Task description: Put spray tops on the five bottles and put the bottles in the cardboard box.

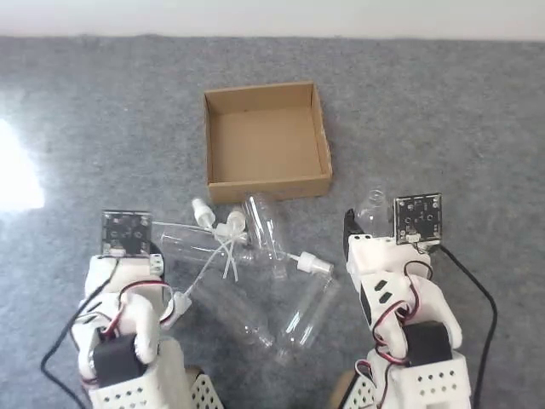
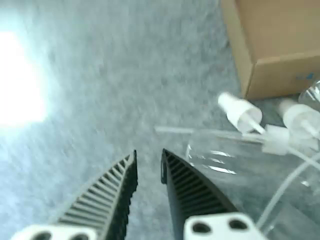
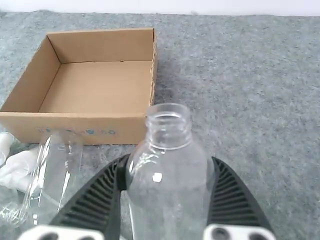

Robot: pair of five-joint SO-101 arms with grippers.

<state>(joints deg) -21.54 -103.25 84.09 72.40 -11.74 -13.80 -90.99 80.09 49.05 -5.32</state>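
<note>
Cardboard box (image 1: 266,141): brown, square, shallow, top open, nothing inside; sits beyond bottle heap, mid-table.

Held bottle (image 3: 167,190): clear plastic, neck open, no spray top; clamped between fingers of right gripper (image 3: 169,162), near box's right front corner.

Other clear bottles on their sides, loosely heaped just in front of box: middle bottle (image 1: 264,223), left bottle (image 1: 183,241), near bottle (image 1: 308,315).

White spray tops with thin dip tubes among them: left spray top (image 1: 204,213), second spray top (image 1: 232,223), right spray top (image 1: 313,264).
</note>
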